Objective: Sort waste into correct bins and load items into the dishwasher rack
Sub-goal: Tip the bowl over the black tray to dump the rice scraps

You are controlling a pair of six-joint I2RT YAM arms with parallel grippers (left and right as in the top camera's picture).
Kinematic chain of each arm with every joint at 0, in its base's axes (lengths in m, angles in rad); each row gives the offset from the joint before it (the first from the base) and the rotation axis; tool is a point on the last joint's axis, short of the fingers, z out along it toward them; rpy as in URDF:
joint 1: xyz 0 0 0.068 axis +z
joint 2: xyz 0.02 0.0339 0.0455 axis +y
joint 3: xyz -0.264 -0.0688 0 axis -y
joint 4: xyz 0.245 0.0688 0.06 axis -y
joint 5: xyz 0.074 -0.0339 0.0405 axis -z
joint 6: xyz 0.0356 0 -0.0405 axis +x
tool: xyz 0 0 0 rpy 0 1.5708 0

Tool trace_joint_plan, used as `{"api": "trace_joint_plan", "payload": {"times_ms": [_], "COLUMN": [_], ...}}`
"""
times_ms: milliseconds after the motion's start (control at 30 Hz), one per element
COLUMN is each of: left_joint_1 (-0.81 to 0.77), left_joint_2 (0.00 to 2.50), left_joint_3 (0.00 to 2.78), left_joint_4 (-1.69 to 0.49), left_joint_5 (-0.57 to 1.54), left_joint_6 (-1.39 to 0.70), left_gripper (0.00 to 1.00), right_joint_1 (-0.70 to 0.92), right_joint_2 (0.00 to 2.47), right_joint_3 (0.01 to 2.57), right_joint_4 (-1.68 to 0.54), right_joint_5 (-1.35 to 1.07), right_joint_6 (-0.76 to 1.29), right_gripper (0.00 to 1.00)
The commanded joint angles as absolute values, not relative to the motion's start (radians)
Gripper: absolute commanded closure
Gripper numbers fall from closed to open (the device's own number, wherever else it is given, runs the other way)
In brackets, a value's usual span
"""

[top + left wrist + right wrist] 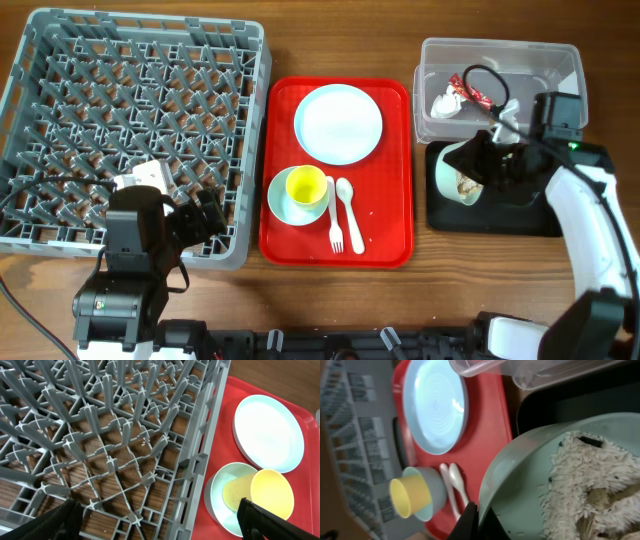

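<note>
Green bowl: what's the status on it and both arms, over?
Right tool shut on green bowl, tipped over black tray, rice inside. Left tool open, empty, above rack. Nothing seen blocking.

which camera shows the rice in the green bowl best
Right wrist: the rice fills the close-up, piled inside the pale green bowl that the right gripper grips by the rim. Overhead shows just a small beige patch in the bowl above the black tray. Left wrist misses it entirely.
</note>
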State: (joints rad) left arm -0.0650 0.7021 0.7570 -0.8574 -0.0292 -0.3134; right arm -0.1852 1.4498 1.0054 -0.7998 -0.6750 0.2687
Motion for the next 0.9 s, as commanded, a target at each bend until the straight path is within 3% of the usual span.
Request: {"api": "trace_joint_plan", "payload": {"times_ms": [0,167,400,600,867], "left_joint_1": [-0.069,-0.069,-0.069,-0.069,-0.069], "left_joint_2": [0.701,0.701,0.701,0.701,0.701], "left_joint_3": [0.772,0.772,0.772,0.772,0.772], "left_joint_4": [-0.854,-0.854,-0.854,-0.854,-0.854], "left_joint_5": [-0.035,-0.035,-0.035,-0.035,-0.035], "left_joint_6": [-0.323,-0.323,-0.323,-0.323,-0.323], "left_gripper": [0.00,0.00,0.00,0.00,0.00], "right_joint_1": [-0.263,-0.400,-0.583,-0.604,-0.604], "right_joint_2": [1.537,1.646,1.648,1.648,1.648], "right_joint_3": [1.026,1.026,1.026,1.026,1.026], "right_joint_4": [-0.798,-0.798,-0.796,-0.736,-0.691], "right_joint_5": [-0.963,-1.237,-1.275,-1.382,-1.449], "right_joint_6": [0.130,0.081,0.187,0.358,0.395], "right_gripper": [0.96,0.96,0.96,0.96,0.96]}}
